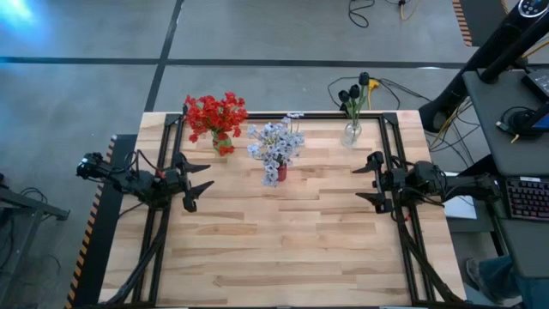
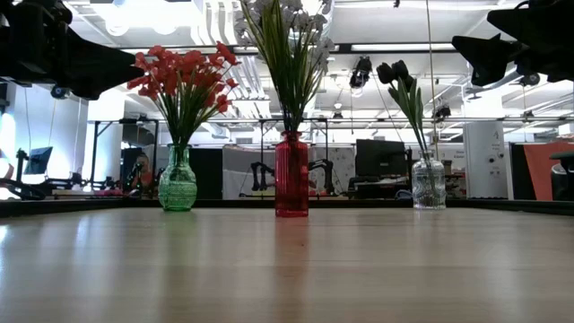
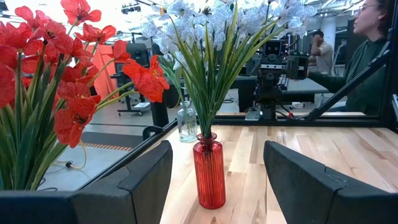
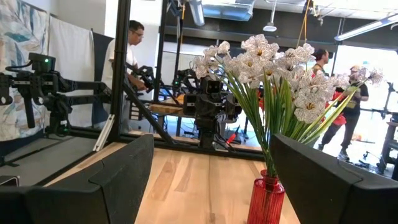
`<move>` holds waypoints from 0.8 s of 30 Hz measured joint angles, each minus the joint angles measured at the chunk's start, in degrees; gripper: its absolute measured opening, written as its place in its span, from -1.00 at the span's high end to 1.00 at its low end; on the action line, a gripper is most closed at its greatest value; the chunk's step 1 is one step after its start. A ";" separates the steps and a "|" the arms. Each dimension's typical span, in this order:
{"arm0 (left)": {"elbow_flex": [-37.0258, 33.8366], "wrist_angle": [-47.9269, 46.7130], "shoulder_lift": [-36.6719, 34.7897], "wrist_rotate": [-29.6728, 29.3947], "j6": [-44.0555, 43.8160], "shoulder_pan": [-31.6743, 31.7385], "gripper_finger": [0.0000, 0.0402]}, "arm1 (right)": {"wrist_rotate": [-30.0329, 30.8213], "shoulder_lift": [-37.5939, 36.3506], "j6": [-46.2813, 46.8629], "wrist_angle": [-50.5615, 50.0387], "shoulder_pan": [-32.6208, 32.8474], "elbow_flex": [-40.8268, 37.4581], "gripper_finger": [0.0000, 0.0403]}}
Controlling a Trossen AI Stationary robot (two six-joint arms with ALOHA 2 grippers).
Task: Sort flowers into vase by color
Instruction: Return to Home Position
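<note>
Three vases stand in a row near the table's far edge, each on its base. A green vase at the left holds red flowers. A red vase in the middle holds pale blue-white flowers. A clear vase at the right holds dark-budded flowers. My left gripper hovers open at the table's left side and points level at the red vase. At the right side my right gripper hovers open, facing the same vase. Neither has anything between its fingers.
Black frame rails run along the table's left, right and far edges. The near half of the wooden top is bare. A desk with a keyboard stands to the right of the table. People stand in the room beyond.
</note>
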 joint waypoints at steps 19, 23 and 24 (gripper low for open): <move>0.00 0.00 0.00 0.00 0.00 0.01 -0.17 | 0.01 0.00 0.00 0.00 0.00 0.00 -0.57; 0.00 0.00 0.00 0.00 0.00 0.02 -0.17 | -0.01 0.00 0.00 0.00 0.00 0.00 -0.57; 0.00 0.00 0.00 0.00 0.00 0.00 -0.17 | 0.00 0.00 0.00 0.00 0.00 0.00 -0.57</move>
